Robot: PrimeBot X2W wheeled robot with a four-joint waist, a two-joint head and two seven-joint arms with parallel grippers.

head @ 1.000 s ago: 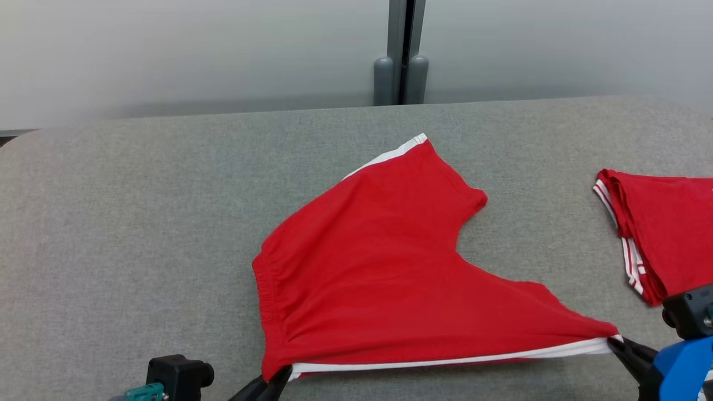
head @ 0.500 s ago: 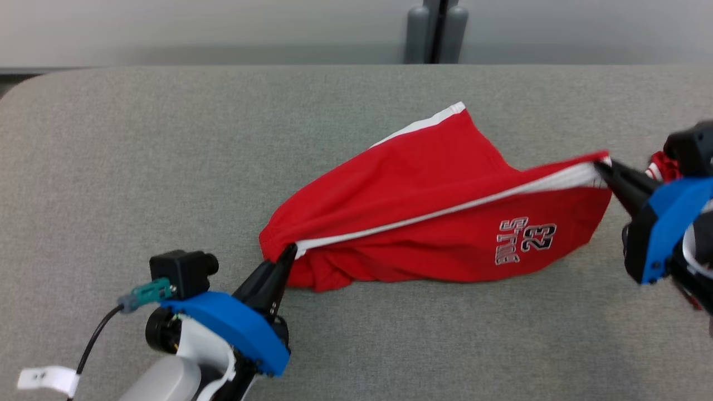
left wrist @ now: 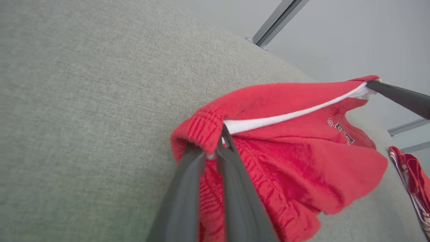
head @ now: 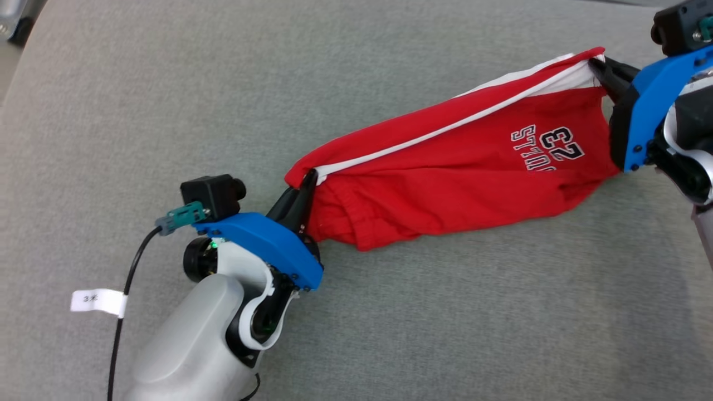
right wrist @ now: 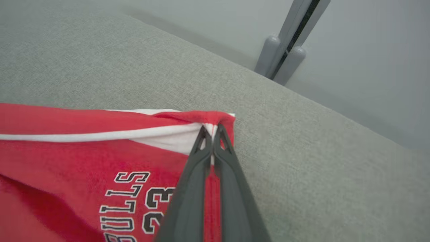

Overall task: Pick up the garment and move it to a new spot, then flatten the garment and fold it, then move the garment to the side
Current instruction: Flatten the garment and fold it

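Your left gripper [head: 308, 177], mid-frame, and right gripper [head: 595, 61], upper right, each pinched the garment [head: 473, 161] by its striped edge. You likely held it taut for folding.

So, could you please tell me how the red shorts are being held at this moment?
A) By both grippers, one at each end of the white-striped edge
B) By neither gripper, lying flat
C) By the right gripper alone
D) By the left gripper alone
A: the left gripper pinches the waistband end of the red shorts and the right gripper pinches the far corner, with the cloth strung between them.
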